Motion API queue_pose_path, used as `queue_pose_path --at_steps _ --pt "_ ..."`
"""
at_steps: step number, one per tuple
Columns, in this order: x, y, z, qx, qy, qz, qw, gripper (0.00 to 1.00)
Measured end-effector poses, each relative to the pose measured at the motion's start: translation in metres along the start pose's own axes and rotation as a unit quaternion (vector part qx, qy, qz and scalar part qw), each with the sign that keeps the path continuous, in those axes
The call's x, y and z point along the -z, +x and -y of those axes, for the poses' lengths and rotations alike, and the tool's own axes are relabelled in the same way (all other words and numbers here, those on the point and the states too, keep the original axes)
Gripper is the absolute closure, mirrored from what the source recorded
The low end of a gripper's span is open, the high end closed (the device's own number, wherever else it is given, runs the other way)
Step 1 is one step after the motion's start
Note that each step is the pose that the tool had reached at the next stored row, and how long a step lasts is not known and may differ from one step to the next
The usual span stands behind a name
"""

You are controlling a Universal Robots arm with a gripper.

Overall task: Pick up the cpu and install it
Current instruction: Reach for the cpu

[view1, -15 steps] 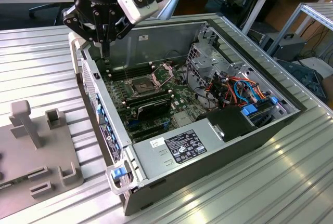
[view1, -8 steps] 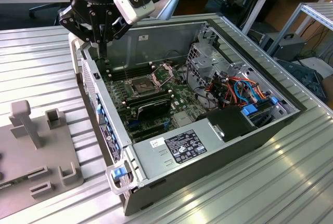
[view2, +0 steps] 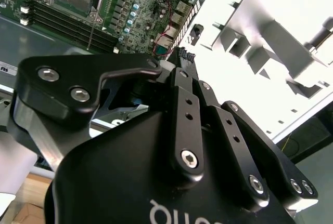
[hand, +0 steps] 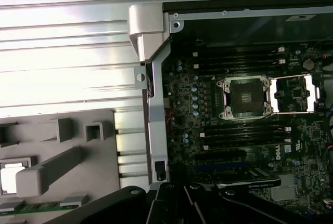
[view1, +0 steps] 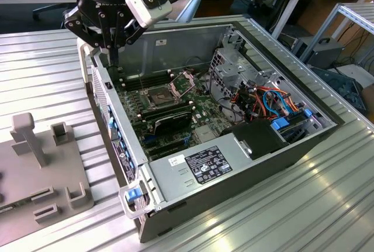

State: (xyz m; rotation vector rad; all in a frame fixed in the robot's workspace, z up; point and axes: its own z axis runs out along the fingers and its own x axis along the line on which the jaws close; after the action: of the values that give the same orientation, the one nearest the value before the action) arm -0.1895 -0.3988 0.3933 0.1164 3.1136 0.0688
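Note:
The cpu [hand: 9, 176], a small pale square chip, lies in a recess of the grey fixture plate [hand: 78, 151], cut off by the picture's edge in the first wrist view. My gripper [view1: 114, 49] hangs above the far corner of the open computer case [view1: 175, 173] at the exterior view's left, well above both the plate and the board. Its fingers [view2: 179, 78] stand together, shut on nothing. The motherboard's socket [hand: 244, 97] shows dark inside, and its hinged metal frame [hand: 294, 94] is swung open beside it. The socket [view1: 159, 95] sits mid-board in the exterior view.
Long black memory slots [hand: 244, 130] flank the socket. A power supply [view1: 198, 167] and bundled cables [view1: 274, 103] fill the case's near side. The fixture plate [view1: 41, 173] with upright pegs lies on the ribbed metal table [view1: 35, 76], left of the case.

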Motion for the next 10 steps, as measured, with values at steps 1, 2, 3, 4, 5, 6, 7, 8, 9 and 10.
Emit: queue_pose_path --at_steps 1,2,3,4,5,6,7,8,9,10 --pt "0.0 0.0002 0.0 0.0 0.0 0.0 1.0 0.89" --pt "0.0 0.0003 0.0 0.0 0.0 0.0 1.0 0.89" --pt "0.0 0.0003 0.0 0.0 0.0 0.0 1.0 0.89" --pt "0.0 0.0003 0.0 0.0 0.0 0.0 1.0 0.89" --pt "0.0 0.0003 0.0 0.0 0.0 0.0 1.0 0.89" --pt "0.0 0.0004 0.0 0.0 0.0 0.0 1.0 0.89" --pt "0.0 0.0004 0.0 0.0 0.0 0.0 1.0 0.89" --pt "0.0 0.0004 0.0 0.0 0.0 0.0 1.0 0.89" --pt "0.0 0.0004 0.0 0.0 0.0 0.0 1.0 0.89" --pt "0.0 0.0005 0.0 0.0 0.0 0.0 1.0 0.89"
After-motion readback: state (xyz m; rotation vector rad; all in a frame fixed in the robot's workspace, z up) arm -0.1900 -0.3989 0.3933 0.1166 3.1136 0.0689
